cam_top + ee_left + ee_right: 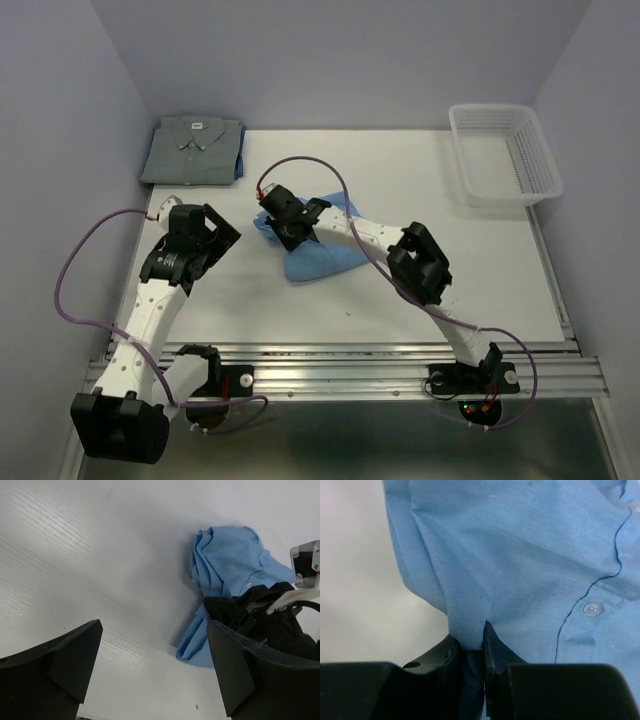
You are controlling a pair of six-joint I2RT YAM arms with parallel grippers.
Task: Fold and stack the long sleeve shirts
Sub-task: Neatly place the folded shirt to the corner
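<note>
1. Left gripper [155, 665]: fingers spread wide, nothing between them; hangs well above the table [450, 270] just left of the crumpled cloth; judged to be waiting there to take a second corner
2. Right gripper [470, 642]: jaws pinched together on a fold of the light blue shirt [520, 555]; the hold sits on a gathered ridge of cloth, with a button [592, 609] and its seam close by; judged a grip for lifting or dragging the garment open so it can be laid flat
3. Light blue shirt, condition: bunched heap at mid-table, creased, not yet folded; folding judged barely begun; thin cloth will likely sag from a single pinch, so a second hold seems called for
4. Grey shirt [195, 150]: folded flat, collar upward, white neck label showing; far left corner of the table, well apart from the blue one; judged the top of the stack so far, over a darker blue garment, with the blue shirt to go on top once folded
5. White mesh basket [515, 195]: far right corner; apart from both shirts; judged to play no part in this step
</note>
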